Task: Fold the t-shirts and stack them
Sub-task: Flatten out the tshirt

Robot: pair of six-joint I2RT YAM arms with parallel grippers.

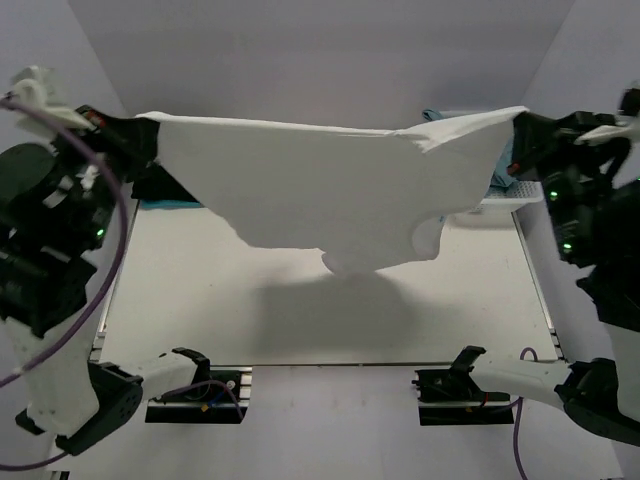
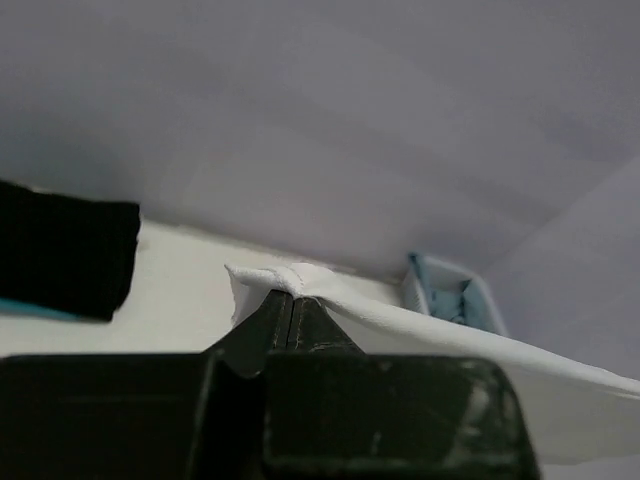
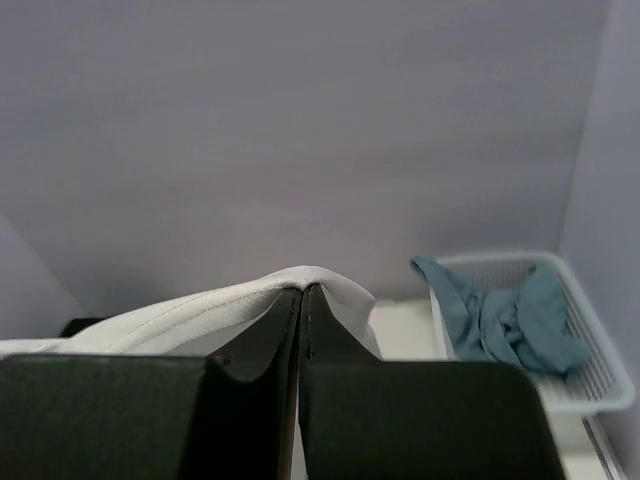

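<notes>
The white t-shirt [image 1: 330,195] hangs stretched in the air between both arms, above the table, its lower edge dangling near the middle. My left gripper [image 1: 148,135] is shut on its left top corner; in the left wrist view [image 2: 293,300] white cloth [image 2: 420,335] drapes over the closed tips. My right gripper [image 1: 520,130] is shut on the right top corner; in the right wrist view [image 3: 302,292] the white hem [image 3: 190,315] folds over the closed tips. The black t-shirt [image 2: 60,260] lies folded at the table's back left, partly hidden behind the white one in the top view.
A white basket [image 3: 590,340] with teal cloth [image 3: 510,315] sits at the back right; it also shows in the top view [image 1: 520,195]. Teal fabric [image 1: 165,203] lies under the black shirt. The table [image 1: 300,310] has walls close on both sides.
</notes>
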